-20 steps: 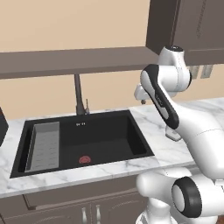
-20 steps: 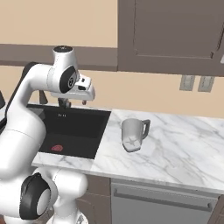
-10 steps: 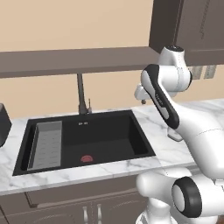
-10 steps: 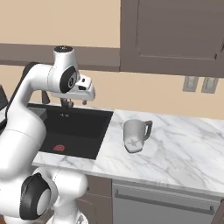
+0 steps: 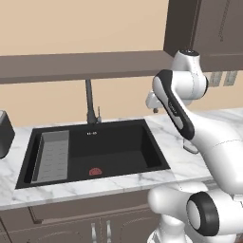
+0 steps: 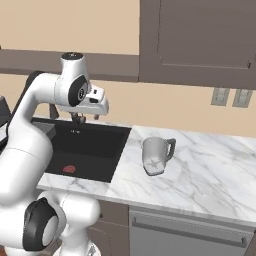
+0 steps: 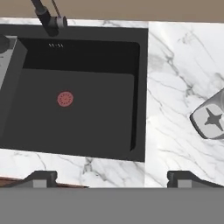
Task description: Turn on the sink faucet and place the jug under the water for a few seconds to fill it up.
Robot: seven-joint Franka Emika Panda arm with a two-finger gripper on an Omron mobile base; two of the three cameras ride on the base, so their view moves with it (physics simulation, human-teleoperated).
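The dark gooseneck sink faucet [image 5: 88, 102] [image 7: 48, 19] stands behind the black sink [image 5: 152, 147] [image 6: 107, 155] [image 7: 141, 87], which has a red drain [image 5: 95, 171] [image 7: 65, 99] and a grey ribbed tray [image 5: 52, 155]. The pale jug [image 6: 156, 156] [image 7: 210, 119] lies tipped on the marble counter, right of the basin. My gripper [image 6: 77, 118] [image 7: 112, 178] hangs open and empty high above the sink's right half, apart from both faucet and jug. Water is out of view.
A dark appliance [image 5: 4, 133] sits at the counter's left end. Wall outlets [image 6: 230, 96] and an upper cabinet [image 6: 200, 40] are behind the jug's side. A brown ledge [image 5: 80, 66] runs along the wall above the faucet.
The whole scene has slid slightly right in both base views, so the camera moved. The arm keeps its pose and the gripper stays open.
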